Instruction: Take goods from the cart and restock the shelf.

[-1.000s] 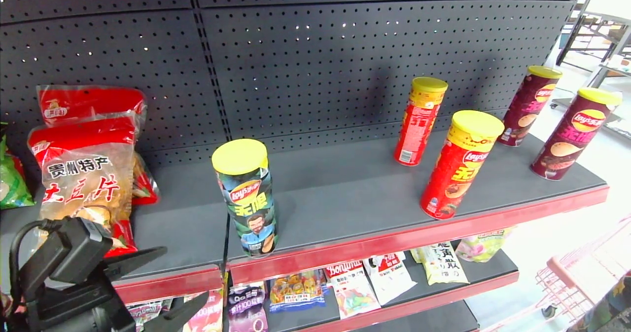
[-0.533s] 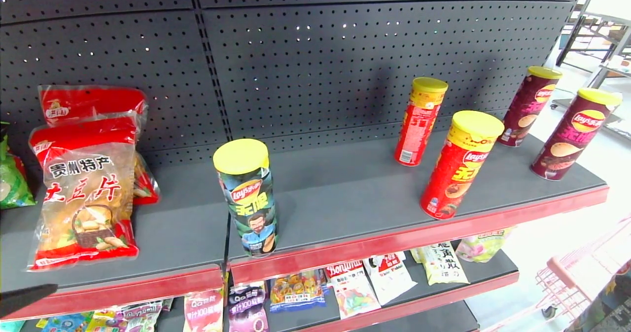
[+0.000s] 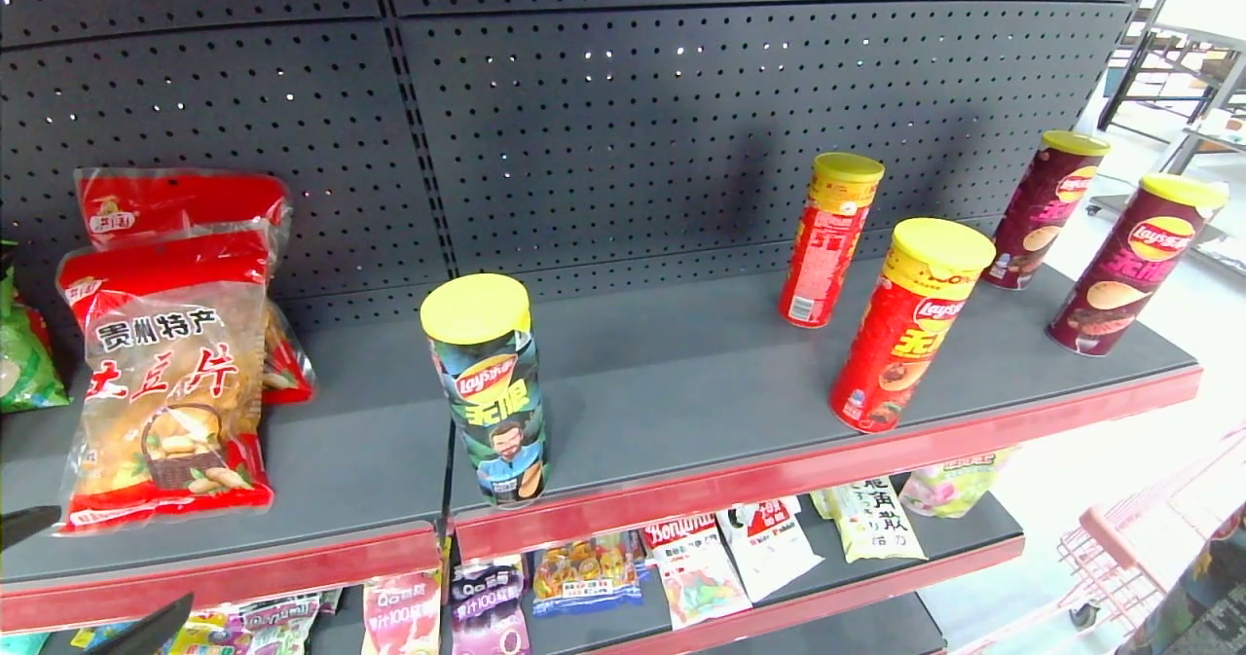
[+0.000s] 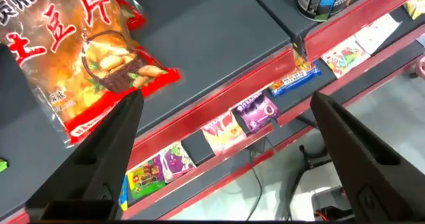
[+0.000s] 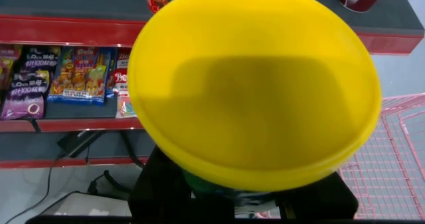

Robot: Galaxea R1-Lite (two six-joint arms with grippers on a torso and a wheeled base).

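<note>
Right claw (image 5: 239, 191) is closed around a yellow-lidded can (image 5: 252, 84), held low in front of the shelf (image 3: 740, 382). Raise it above the shelf edge, then set it upright on bare shelf. Left claw (image 4: 226, 99) gapes wide, empty, before the shelf.

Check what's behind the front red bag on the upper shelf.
A second bag, also red, stands behind the front bag, in front of the pegboard. Only its top and right edge show; the front bag covers the rest, so anything lower behind it can't be seen.
</note>
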